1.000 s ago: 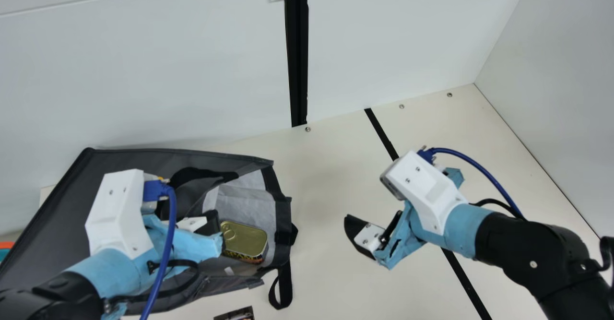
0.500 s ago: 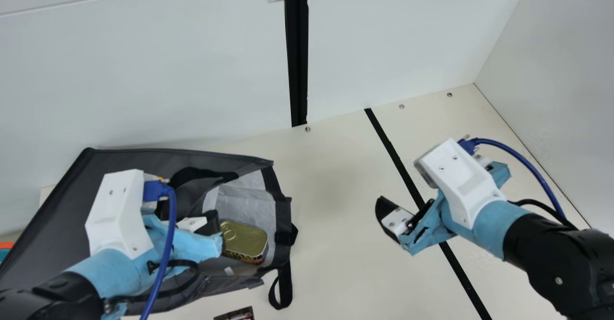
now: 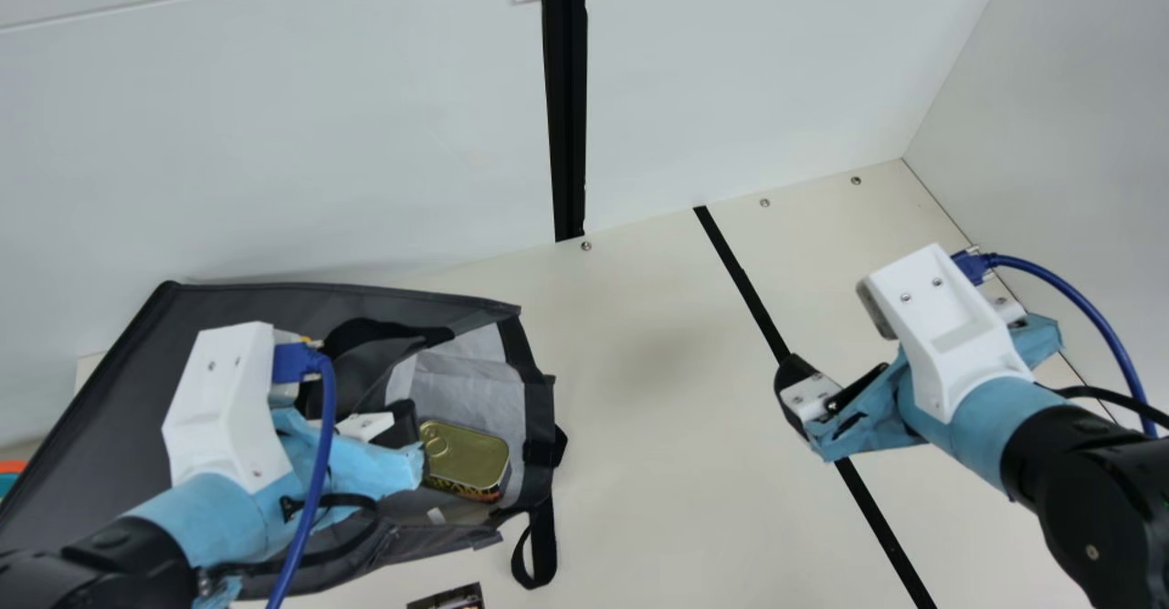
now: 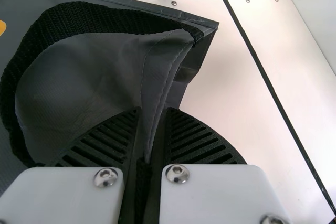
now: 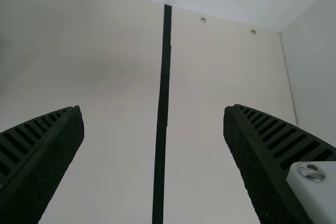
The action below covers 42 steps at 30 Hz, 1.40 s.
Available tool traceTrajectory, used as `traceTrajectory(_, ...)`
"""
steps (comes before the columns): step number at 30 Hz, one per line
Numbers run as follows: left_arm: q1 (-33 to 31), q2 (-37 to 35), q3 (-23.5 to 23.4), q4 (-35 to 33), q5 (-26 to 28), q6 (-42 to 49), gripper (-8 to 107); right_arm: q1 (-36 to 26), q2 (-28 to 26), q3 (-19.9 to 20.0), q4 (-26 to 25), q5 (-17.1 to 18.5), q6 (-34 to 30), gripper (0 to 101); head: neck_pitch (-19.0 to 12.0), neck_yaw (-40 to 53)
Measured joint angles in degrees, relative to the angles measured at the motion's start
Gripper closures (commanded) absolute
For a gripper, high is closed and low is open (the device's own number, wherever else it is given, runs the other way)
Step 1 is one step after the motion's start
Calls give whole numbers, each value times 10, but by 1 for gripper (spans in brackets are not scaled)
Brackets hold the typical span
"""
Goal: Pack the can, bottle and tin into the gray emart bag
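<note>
With the tin [image 3: 475, 456] lying inside the gray bag [image 3: 128, 390], its placing seems finished, and the next move probably asks the left gripper [image 4: 153, 110], pinching 1 bag edge [image 4: 157, 85], to release gently, while the right gripper [image 5: 154, 107] is spread and empty.

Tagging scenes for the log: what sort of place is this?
Looks like a walled robot workcell or lab booth: pale wall panels, a cream table with a black strip, and two robot arms.
</note>
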<state>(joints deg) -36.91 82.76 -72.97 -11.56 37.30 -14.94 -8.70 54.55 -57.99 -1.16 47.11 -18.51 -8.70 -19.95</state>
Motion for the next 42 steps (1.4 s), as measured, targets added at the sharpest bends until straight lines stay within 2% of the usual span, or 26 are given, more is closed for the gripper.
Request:
traceTrajectory(9, 0, 0, 0, 0, 0, 0, 89, 12, -6, -27, -71, 47, 81, 10, 0, 1)
traceTrajectory(18, 0, 0, 0, 0, 0, 0, 89, 21, -13, -61, -107, 95, 132, 10, 0, 0)
traceTrajectory(28, 0, 0, 0, 0, 0, 0, 89, 9, -21, -100, -109, 131, 140, 10, 0, 1)
traceTrajectory(42, 0, 0, 0, 0, 0, 0, 89, -25, -29, -154, -83, 163, 116, 10, 0, 0)
